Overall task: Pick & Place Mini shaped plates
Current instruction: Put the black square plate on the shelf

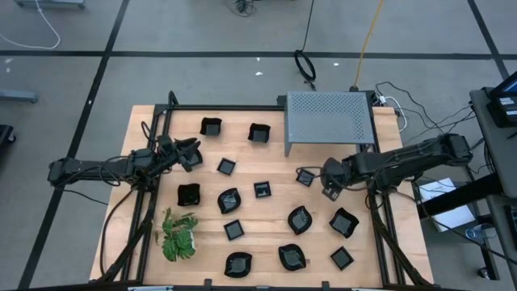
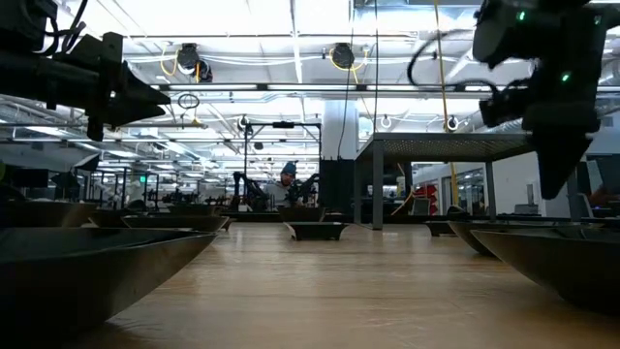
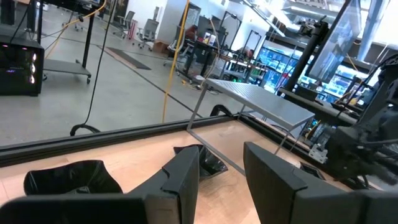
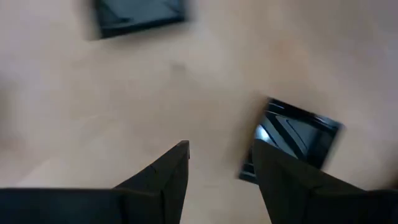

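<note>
Black glossy mini shaped plates point(image 1: 262, 189) lie scattered over my pale wooden table point(image 1: 266, 234), spread apart, I judge, so that each can be taken singly. From above, my left gripper point(image 1: 192, 156) sits over the far-left part of the table, between a square plate point(image 1: 211, 127) farther off and another point(image 1: 227, 166) just beside it to the right. My right gripper point(image 1: 329, 185) hangs in front of the grey perforated box point(image 1: 327, 117), just beside a small square plate point(image 1: 305, 178). A green plant point(image 1: 178, 234) stands at the near left.

Level with the table, plate rims fill the near corners, and one dish point(image 2: 316, 230) sits mid-table. Both my arms hang above the wood; neither touches a plate here.

Past my left wrist, the fingers point(image 3: 186, 177) stand a moderate gap apart with nothing between them. One plate point(image 3: 71, 177) lies beyond them to one side, another point(image 3: 208, 163) shows through the gap.

Past my right wrist, I look almost straight down. My fingers point(image 4: 171, 171) are partly open and empty, and a square plate point(image 4: 297, 138) lies on the wood just beyond one fingertip, not between the two. I judge I am lining up on it and must shift sideways before closing.
</note>
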`<state>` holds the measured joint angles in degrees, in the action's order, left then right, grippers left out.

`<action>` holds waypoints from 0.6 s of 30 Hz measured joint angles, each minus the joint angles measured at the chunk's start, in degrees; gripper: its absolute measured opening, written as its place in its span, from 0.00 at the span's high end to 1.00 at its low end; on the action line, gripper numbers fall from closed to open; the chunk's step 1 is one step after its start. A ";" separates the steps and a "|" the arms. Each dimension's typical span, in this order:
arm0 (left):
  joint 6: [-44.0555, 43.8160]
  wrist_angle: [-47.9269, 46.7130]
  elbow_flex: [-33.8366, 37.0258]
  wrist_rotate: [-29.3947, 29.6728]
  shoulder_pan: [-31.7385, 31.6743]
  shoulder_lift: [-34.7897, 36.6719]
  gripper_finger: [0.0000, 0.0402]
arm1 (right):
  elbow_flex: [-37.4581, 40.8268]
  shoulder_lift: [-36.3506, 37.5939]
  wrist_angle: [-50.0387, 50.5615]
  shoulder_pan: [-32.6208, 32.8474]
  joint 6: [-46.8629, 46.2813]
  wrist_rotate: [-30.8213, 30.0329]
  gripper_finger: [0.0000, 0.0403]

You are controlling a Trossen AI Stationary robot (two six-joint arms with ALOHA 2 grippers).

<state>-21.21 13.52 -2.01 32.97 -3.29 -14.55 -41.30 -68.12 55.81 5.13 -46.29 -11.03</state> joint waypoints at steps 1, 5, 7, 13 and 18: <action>0.00 0.00 0.01 0.00 0.00 0.00 0.68 | 0.29 -0.91 0.33 -0.32 -2.46 -0.93 0.59; 0.00 0.00 -0.01 0.00 0.00 0.00 0.68 | 2.18 -3.75 -0.32 -1.25 -11.32 -1.13 0.59; 0.00 0.00 0.00 -0.01 0.01 -0.02 0.68 | 3.62 -4.64 -1.52 -1.32 -14.66 -1.13 0.59; 0.00 0.00 0.01 0.00 0.01 -0.02 0.68 | 7.19 -5.80 -3.74 -1.32 -20.06 -1.31 0.59; 0.00 0.00 0.01 0.00 0.00 -0.02 0.68 | 8.20 -5.42 -4.65 -1.25 -19.90 -2.95 0.59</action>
<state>-21.21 13.52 -2.00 32.97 -3.29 -14.56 -33.10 -73.54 51.17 3.88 -66.19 -13.98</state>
